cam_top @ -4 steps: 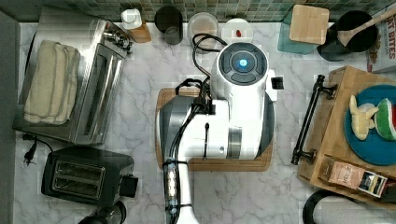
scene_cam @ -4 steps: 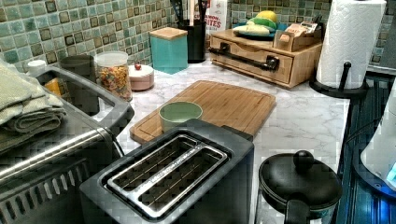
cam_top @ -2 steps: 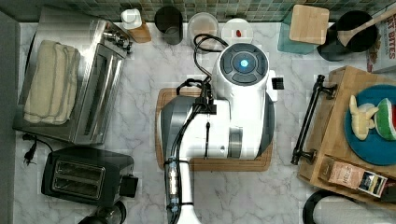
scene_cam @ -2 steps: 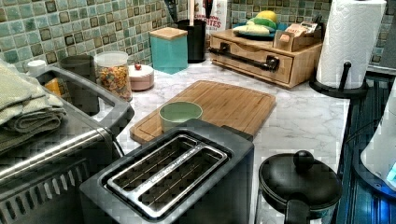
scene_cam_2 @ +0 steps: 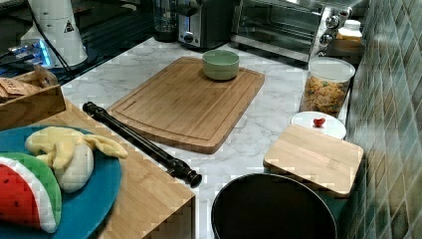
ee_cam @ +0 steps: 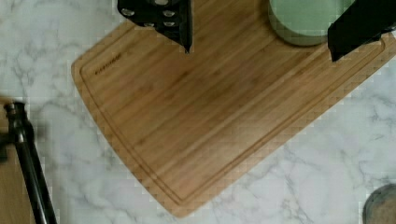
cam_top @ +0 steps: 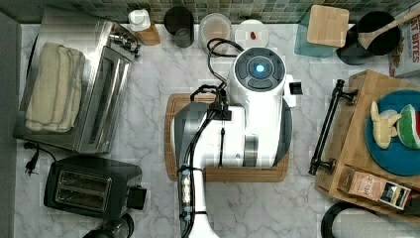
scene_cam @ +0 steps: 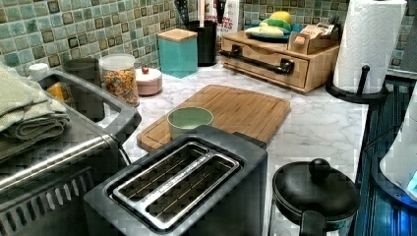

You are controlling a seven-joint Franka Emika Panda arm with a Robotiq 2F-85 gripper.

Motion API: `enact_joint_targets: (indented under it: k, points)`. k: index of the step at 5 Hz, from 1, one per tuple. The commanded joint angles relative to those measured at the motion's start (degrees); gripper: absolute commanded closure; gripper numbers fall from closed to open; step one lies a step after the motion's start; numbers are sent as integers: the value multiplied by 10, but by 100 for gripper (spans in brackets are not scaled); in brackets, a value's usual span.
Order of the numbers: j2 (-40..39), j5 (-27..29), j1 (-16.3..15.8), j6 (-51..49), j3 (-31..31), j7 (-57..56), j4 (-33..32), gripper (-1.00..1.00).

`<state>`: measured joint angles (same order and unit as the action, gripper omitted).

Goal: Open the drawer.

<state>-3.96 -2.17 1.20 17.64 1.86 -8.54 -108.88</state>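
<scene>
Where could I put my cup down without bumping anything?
Most of the cutting board is bare beyond the green bowl. Bare marble lies between board and drawer handle. It is crowded along the tiled wall: cereal jar, small dish.

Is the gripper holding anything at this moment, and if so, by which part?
Nothing is held. The gripper is open above the flat wooden cutting board, apart from the drawer's long black metal bar handle.

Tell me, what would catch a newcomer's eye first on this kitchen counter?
Probably the big white robot arm hovering over the bamboo cutting board at mid-counter. Then the pale green bowl sitting on that board, and the long black bar handle on the closed light-brown wooden drawer at the top view's right.
</scene>
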Motion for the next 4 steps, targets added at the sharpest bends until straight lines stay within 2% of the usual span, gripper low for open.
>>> enact_joint_targets:
  k: [1, 2, 4]
  points:
    - [-21, -54, 45, 32, 45, -178, 1, -100]
    - [-25, -66, 67, 111, 54, -226, -27, -100]
    - [-58, -56, 86, 109, 83, -287, -1, -100]
